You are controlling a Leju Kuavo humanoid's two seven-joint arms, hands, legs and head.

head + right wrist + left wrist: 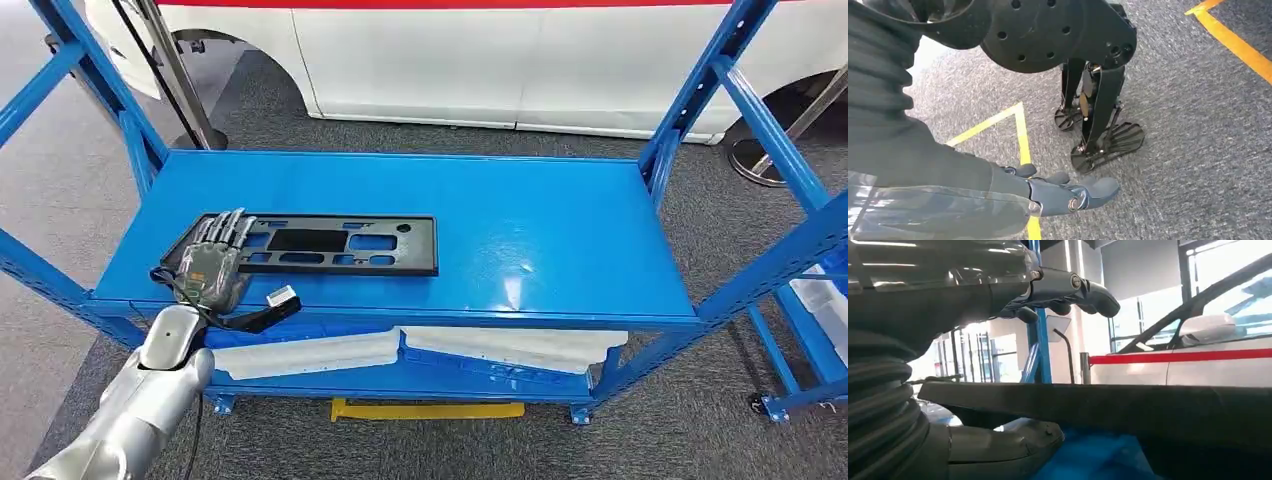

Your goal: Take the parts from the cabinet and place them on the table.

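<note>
A flat black part (330,245) with several cutouts lies on the left half of the blue cabinet shelf (540,220). My left hand (212,265) reaches over the shelf's front edge, its fingers stretched out above the part's left end. In the left wrist view the fingers (1073,287) hover apart from the part's edge (1128,405), and the thumb (1003,445) sits on the other side of that edge. Nothing is gripped. My right hand (1068,192) hangs over the grey carpet with loosely extended fingers, holding nothing.
Blue uprights (700,100) frame the shelf at both ends. White parts (480,345) lie on the lower shelf, and a yellow strip (430,408) lies on the floor beneath. A white car (500,60) stands behind. A metal post (185,90) stands at back left.
</note>
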